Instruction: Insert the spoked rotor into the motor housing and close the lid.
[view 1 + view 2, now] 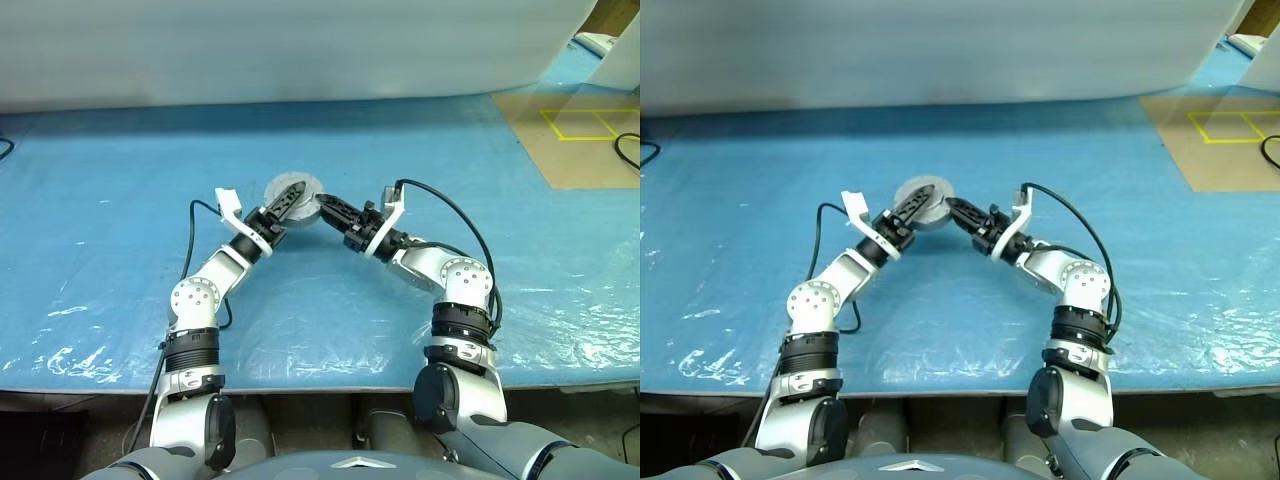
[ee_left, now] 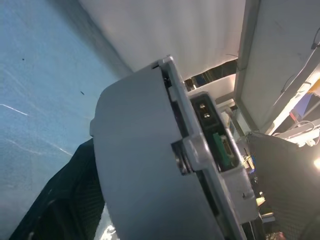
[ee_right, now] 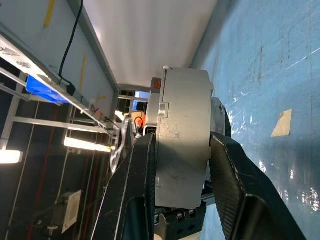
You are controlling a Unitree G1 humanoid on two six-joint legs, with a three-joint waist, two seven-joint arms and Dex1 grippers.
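Right wrist view shows you the motor housing [image 3: 182, 135] edge-on between the right gripper [image 3: 182, 150] fingers, clamped; left gripper [image 1: 287, 203] gapes beside it.

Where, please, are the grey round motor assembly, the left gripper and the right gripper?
motor assembly [image 3: 182, 135]: right wrist view, grey side wall.
left gripper [image 1: 290, 200]: left eye view, between its fingertips.
right gripper [image 1: 328, 204]: left eye view, between its fingertips.

I see the motor housing [image 3: 182, 135], a thick grey disc, held flat above the blue table [image 1: 120, 260]; lid closed on it.
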